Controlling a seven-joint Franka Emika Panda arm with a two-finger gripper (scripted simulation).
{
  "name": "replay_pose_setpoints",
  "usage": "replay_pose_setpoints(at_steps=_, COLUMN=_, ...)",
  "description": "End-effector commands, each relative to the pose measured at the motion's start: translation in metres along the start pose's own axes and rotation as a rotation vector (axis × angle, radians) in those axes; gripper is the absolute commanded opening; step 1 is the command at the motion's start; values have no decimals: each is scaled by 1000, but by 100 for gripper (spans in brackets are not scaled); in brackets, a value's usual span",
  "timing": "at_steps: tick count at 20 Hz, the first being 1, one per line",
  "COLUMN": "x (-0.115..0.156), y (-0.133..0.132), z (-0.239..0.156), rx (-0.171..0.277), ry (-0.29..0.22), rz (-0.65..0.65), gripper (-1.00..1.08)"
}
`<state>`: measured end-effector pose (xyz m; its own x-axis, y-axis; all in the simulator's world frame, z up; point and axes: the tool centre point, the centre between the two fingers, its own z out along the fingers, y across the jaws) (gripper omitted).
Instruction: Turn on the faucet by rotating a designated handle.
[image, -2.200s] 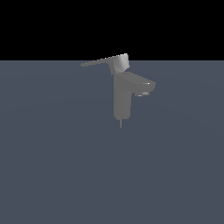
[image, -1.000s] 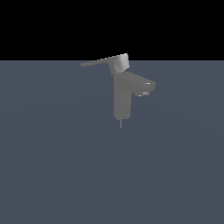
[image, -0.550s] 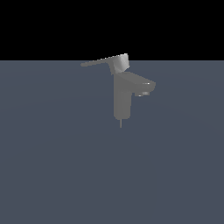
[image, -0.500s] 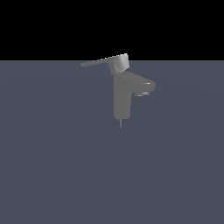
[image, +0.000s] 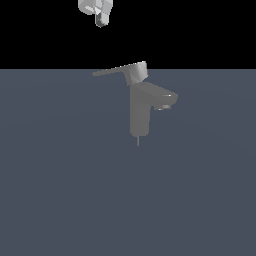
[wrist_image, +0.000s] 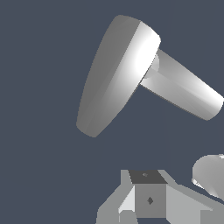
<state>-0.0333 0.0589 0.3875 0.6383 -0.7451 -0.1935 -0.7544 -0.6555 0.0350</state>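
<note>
- Up at the top edge of the exterior view, the white hand (image: 101, 20) hangs well above the faucet, only partly in frame. Whether it is released or clenched cannot be told, but it touches nothing.
- Same view: the grey faucet (image: 140, 112) stands upright on the dark blue-grey counter (image: 60, 190), near the centre. Its short spout (image: 165, 97) juts toward the exterior view's right.
- On top of the column sits the handle (image: 122, 72), with a chunky cap over the body and a thin flat lever reaching toward the exterior view's left, nearly level. The hand is above the lever's tip side, well apart from it.
- Over to the wrist view: the handle (wrist_image: 116, 74) shows from above as a broad, tapering grey blade. The spout (wrist_image: 183, 89) sticks out from under its wide end.
- Part of the hand (wrist_image: 148, 197) shows at the frame's edge, clear of the handle. Its fingertips are out of sight, so its state stays unclear here as well.
</note>
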Motion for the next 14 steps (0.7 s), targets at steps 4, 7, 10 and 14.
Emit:
replay_pose_setpoints(at_steps=4, x=19, y=-30, z=28, rx=-32, ry=13, rz=150, gripper=-100)
replay_pose_setpoints(at_steps=7, x=28, y=-46, z=45, rx=-51, ry=28, rz=229, gripper=-100)
replay_pose_setpoints(at_steps=10, x=37, y=-61, z=62, rx=-68, ry=47, rz=305, gripper=-100)
replay_pose_setpoints(at_steps=14, x=46, y=-77, z=81, rx=-86, ry=75, rz=388, gripper=-100)
